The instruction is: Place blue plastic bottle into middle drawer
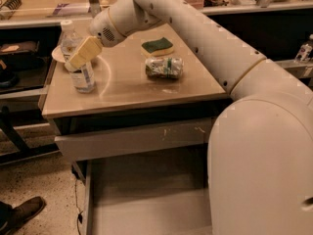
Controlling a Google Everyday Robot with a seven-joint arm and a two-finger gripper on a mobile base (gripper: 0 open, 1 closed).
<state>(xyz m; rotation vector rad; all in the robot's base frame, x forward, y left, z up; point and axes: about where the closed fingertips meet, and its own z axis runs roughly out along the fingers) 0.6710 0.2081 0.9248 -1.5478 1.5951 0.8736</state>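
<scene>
The blue plastic bottle (82,75) stands upright at the left of the tabletop, clear with a white cap and pale label. My gripper (77,59) has reached to it from the right; its pale finger (84,54) lies across the bottle's middle and covers part of the label. The middle drawer (146,199) is pulled out below the table, grey with a flat bare bottom. My arm crosses the top of the view, and its large white body fills the lower right.
A crushed can (164,67) lies at the table's middle, a green and yellow sponge (157,46) behind it. A white bowl (59,55) sits behind the bottle. A grey drawer front (137,138) with scratch marks is under the tabletop (122,89). A shoe (19,214) shows at bottom left.
</scene>
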